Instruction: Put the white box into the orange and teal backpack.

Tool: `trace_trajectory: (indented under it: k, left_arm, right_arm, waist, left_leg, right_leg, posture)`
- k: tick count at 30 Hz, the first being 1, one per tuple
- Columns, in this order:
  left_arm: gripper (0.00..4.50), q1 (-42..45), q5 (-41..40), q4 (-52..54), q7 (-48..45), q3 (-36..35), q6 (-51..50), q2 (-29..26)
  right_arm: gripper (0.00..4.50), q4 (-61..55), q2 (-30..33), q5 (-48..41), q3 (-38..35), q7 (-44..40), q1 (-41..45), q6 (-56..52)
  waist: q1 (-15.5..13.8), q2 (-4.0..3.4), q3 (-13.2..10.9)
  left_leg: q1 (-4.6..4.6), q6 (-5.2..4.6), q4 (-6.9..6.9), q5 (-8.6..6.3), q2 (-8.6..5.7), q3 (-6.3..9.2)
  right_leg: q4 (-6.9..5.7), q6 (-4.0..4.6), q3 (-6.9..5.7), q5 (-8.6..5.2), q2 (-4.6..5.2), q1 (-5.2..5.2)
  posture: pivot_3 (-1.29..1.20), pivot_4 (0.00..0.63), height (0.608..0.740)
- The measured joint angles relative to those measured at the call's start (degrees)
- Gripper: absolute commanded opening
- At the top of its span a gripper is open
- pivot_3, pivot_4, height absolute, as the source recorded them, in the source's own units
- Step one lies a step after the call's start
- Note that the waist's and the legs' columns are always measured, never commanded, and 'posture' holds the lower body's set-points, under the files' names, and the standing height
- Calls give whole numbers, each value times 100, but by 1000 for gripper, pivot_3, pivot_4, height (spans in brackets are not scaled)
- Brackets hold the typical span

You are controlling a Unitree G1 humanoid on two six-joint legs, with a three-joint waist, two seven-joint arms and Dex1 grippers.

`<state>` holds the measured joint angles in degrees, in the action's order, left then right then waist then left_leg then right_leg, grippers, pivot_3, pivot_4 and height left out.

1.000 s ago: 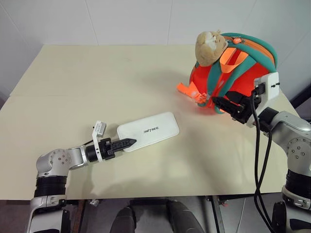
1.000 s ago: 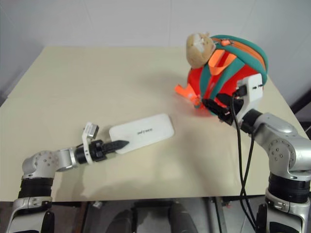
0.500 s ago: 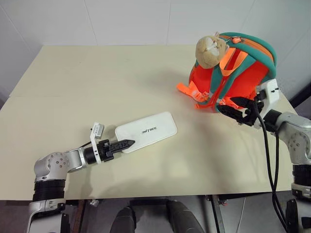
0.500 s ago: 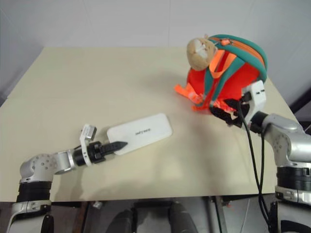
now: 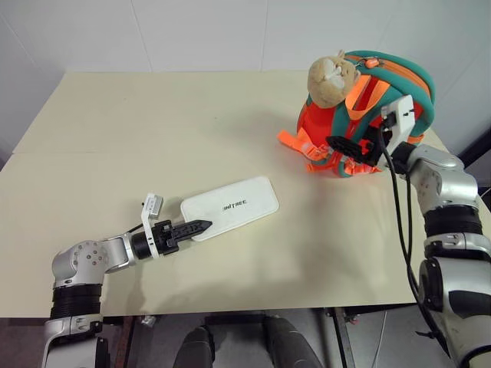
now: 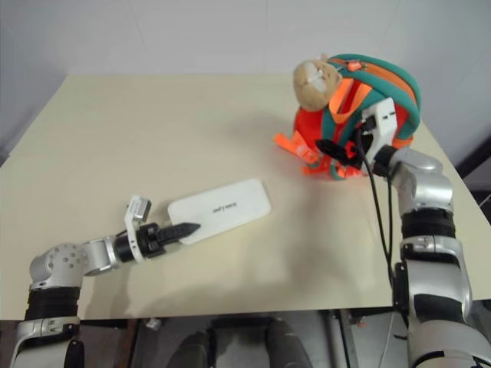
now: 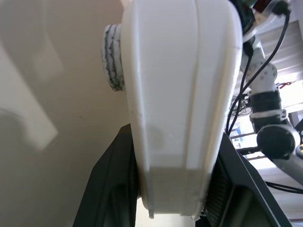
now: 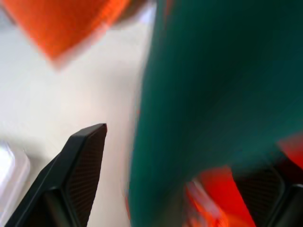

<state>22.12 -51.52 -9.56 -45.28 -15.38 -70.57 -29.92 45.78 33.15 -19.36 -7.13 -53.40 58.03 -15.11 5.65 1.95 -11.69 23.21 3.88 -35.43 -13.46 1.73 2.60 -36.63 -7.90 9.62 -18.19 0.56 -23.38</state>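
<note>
Here, a white box (image 5: pixel 230 208) lies flat on a table (image 5: pixel 153 138), toward its front edge. The left hand (image 5: pixel 201 225) is closed on the box's near end, one finger on each side. An orange and teal backpack (image 5: pixel 368 107) stands near the table's far right corner. The right hand (image 5: pixel 339 143), fingers spread, seems to have a teal strap (image 8: pixel 208 94) between them, though blur hides any contact.

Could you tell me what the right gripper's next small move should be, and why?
Probably closing on the teal strap: the right gripper is open at the front of the orange and teal backpack, with that strap between its fingers. The left gripper already grips the white box, which lies flat on the table.
</note>
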Motion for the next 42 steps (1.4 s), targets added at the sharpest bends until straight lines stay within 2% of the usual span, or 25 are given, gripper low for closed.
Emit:
trace_trajectory:
  k: [3, 5, 11, 16, 20, 24, 27, 30, 33, 37, 40, 42]
  left_arm:
    - [1383, 5, -2, -3, 5, -1, 0, -4]
    - [1383, 9, -1, -14, 3, -6, 0, -23]
    - [1383, 40, 13, -36, 5, -15, 15, -51]
    - [1383, 53, 22, -41, 3, -15, 36, -54]
    - [1383, 77, 31, -101, -12, -16, 79, -59]
    - [1383, 142, 89, -302, -80, -6, 224, -93]
    - [1383, 176, 121, -472, -185, -3, 339, -223]
    - [1383, 229, 190, -653, -321, 29, 495, -370]
    - [1383, 241, 250, -985, -598, 30, 748, -625]
    - [1383, 240, 410, -1436, -1008, -1, 1250, -897]
    - [1383, 120, 516, -1606, -1345, -10, 1637, -1065]
    - [1383, -29, 550, -1578, -1506, -43, 1816, -1115]
  right_arm:
    - [4003, 500, -192, 32, -8, -88, 241, 166]
    - [3614, 862, -311, 79, -12, -127, 382, 381]
    - [1656, 1691, -528, 229, -99, -158, 625, 1105]
    - [49, 1853, -533, 260, -227, -261, 692, 1372]
    - [20, 1427, -526, 155, -219, -810, 674, 867]
    - [20, -1012, -222, -599, -47, -1506, 27, -1119]
    - [20, -2883, 132, -1589, -74, -1434, -372, -2983]
    - [20, -4081, 272, -2629, -326, -1131, -382, -4379]
    - [20, -4768, 385, -3681, -612, -731, -326, -5566]
    - [20, -5067, 573, -4901, -996, -154, -307, -6642]
    - [20, -5350, 1157, -5972, -1105, -77, -587, -7368]
    - [20, -5538, 1548, -6356, -1135, -132, -1034, -7575]
  waist:
    - [30, 0, 0]
    - [60, 0, 0]
    - [95, 0, 0]
    - [120, 0, 0]
    - [154, -1, -1]
    - [138, -3, -1]
    - [140, -5, -2]
    - [162, -5, -3]
    - [165, -4, -3]
    - [144, -3, -3]
    - [96, 0, -1]
    - [57, 2, 0]
  left_leg:
    - [1, 0, -2, 0, 0, 1]
    - [0, 0, -3, 0, 0, 1]
    - [0, 0, -18, 0, -1, 2]
    - [0, 1, -20, 1, -1, 3]
    - [1, 2, -19, 1, -1, 4]
    - [3, 7, -12, 1, 2, 20]
    - [4, 8, -6, 1, 4, 22]
    - [0, 8, -3, 1, 5, 23]
    - [1, 7, -4, 1, 4, 21]
    - [4, 5, 0, 0, 3, 14]
    - [6, 4, 26, -4, 8, 14]
    - [6, 2, 31, -11, 9, 14]
  right_leg:
    - [-2, 0, 0, 0, 0, 0]
    - [-5, -1, 0, 0, 0, 1]
    - [-22, -1, 0, 0, 0, 1]
    - [-26, -1, 0, 0, -1, 1]
    - [-28, -1, 0, 0, -1, 0]
    - [-34, 2, -11, -3, -2, -4]
    - [-37, 9, -12, -7, -3, -11]
    - [-40, 17, -12, -11, -6, -12]
    - [-38, 20, -11, -12, -5, -12]
    - [-22, 23, -9, -14, 0, -13]
    - [-10, 36, -12, -25, -1, -21]
    - [-8, 38, -15, -38, 1, -21]
  posture:
    - [0, 150, 740]
    - [0, 150, 740]
    - [0, 150, 740]
    - [0, 150, 740]
    - [0, 150, 740]
    - [0, 150, 740]
    - [0, 150, 740]
    - [0, 150, 740]
    - [0, 150, 740]
    - [0, 150, 740]
    - [0, 150, 740]
    - [0, 150, 740]
